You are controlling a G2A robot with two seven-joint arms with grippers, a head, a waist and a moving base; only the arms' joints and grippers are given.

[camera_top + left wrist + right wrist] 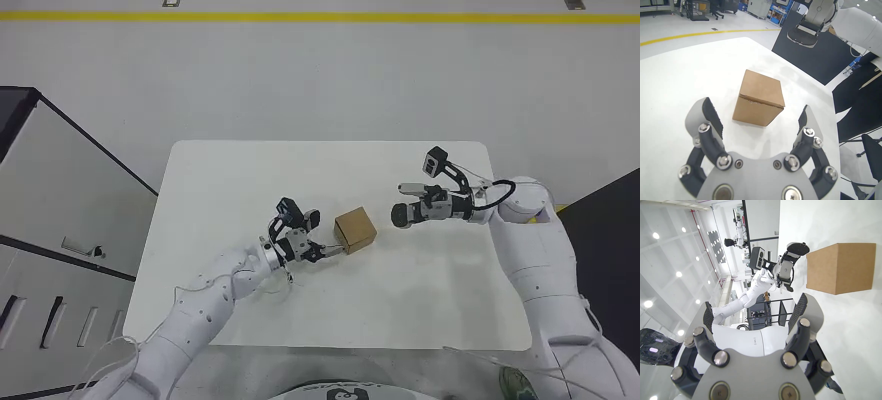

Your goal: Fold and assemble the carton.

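At the far left we see a grey cabinet (60,190) standing beside the white table (230,180), and a yellow floor line (320,17) runs across behind both.

Moving right, the left gripper (322,252) sits low over the table a little left of its middle, pointing at the carton. In the left wrist view the left gripper (755,103) has its jaws spread wide and empty. The black ribbed pads (713,117) stand on either side of the view, and bare table shows between them and the cardboard. The right wrist view shows this gripper (793,268) from the far side, again spread, with one finger close to the carton's near edge. We cannot tell from there whether they touch.

Next comes the carton (355,229), a small brown cube standing closed on the table, just right of the left gripper and between the two tools. From the left wrist the carton (761,98) shows a slightly ragged seam along its top front edge. From the right wrist the carton (840,268) shows two plain, flat faces.

Further right, the right gripper (398,215) faces the carton from the other side, near it but with a strip of table between. Its own view shows the right gripper (755,301) with its jaws parted and nothing between them.
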